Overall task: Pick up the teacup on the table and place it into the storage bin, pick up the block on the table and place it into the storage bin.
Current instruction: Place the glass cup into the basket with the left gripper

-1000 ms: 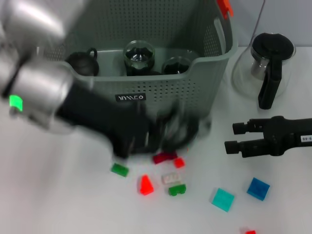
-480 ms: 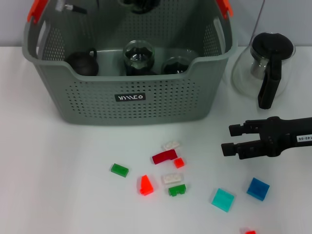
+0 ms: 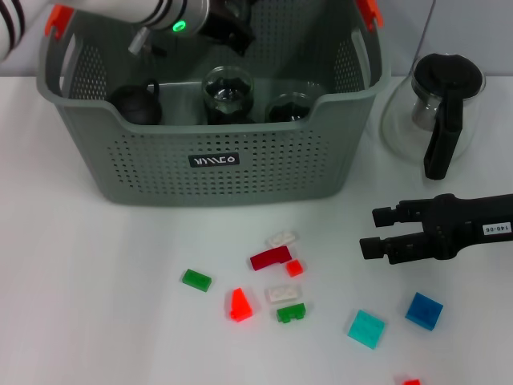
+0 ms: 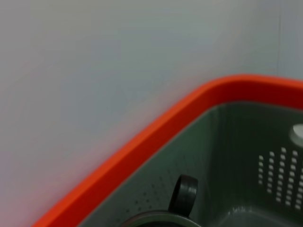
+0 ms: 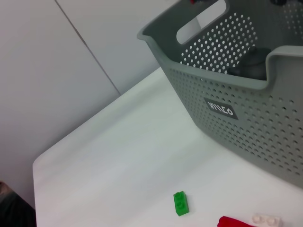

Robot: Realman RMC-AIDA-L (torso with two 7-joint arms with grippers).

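Left gripper (image 3: 232, 28) hangs over the back of the storage bin (image 3: 216, 172), above its open top; it is closed and holding something. Dark glass cups already sit inside the bin, but the teacup part is not done yet. Right gripper (image 3: 375, 233) hovers spread open over the table (image 3: 96, 321) near its right edge, holding nothing. Small blocks lie scattered on the table in front of the bin, among them a red block (image 3: 270, 258) and a green block (image 3: 196, 279), so block work is left.
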